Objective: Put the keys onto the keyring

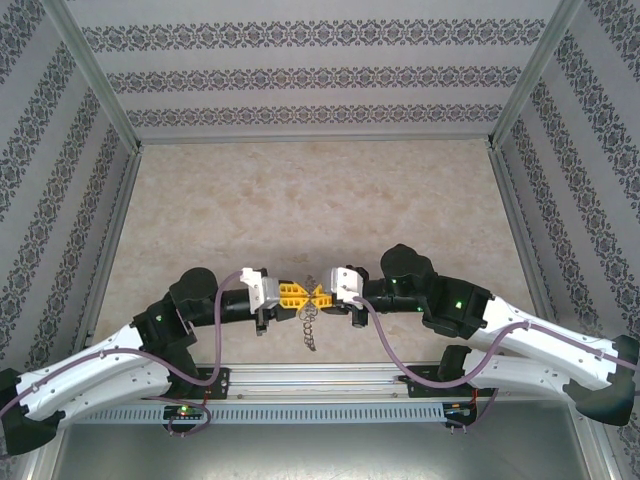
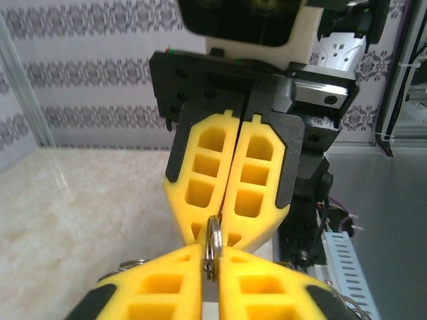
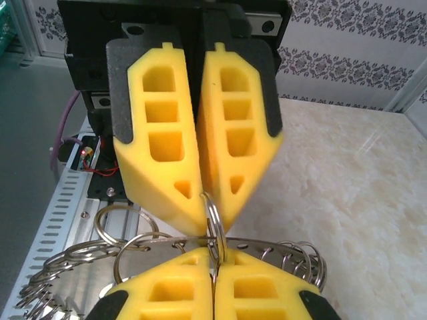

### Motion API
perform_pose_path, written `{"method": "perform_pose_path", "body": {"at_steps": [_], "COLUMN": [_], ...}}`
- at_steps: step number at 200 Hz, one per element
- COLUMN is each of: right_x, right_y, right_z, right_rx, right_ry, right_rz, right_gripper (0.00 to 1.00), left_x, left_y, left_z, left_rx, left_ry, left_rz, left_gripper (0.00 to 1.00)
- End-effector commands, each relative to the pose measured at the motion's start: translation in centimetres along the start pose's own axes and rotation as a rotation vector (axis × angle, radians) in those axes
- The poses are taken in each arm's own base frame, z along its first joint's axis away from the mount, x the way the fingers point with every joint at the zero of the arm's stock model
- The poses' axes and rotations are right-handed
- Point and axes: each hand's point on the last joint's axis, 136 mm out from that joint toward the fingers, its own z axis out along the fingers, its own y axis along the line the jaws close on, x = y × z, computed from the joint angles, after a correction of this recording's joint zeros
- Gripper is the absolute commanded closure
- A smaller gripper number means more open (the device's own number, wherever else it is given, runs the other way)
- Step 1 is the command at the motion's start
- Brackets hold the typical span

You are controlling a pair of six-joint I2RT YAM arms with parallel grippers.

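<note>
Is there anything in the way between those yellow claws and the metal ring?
Nothing visible. The left gripper and right gripper meet tip to tip, only the right one pinching one wire loop of the keyring, which hangs below them.

Top cam looks down from above and behind me over the table (image 1: 320, 200). Left wrist cam, very close, faces my right gripper (image 2: 213, 230); right wrist cam faces my left gripper (image 3: 203, 200). Both are at the ring (image 3: 213, 223).
</note>
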Motion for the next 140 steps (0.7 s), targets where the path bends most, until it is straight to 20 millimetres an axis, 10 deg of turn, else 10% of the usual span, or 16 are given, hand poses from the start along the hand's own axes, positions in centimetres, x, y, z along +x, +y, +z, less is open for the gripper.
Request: {"method": "perform_pose_path", "body": {"at_steps": [1, 72, 140], "right_x": [-0.1, 0.9, -1.4], "right_y": [-1.1, -0.8, 0.2], "right_z": [0.0, 1.2, -0.5], "right_rx": [0.039, 0.017, 0.028], "right_ry": [0.039, 0.186, -0.029], "right_rz": [-0.029, -0.081, -0.057], "right_gripper": [1.0, 1.0, 0.96], "left_x": [1.8, 3.8, -2.2], "left_y": [-0.3, 0.3, -0.9], "left_z": [-0.3, 0.3, -0.7], "left_rx": [0.014, 0.01, 0.019], "left_ry": [0.168, 0.301, -0.139], "left_rz": [0.037, 0.055, 0.035], "left_gripper": [0.79, 1.0, 1.0]}}
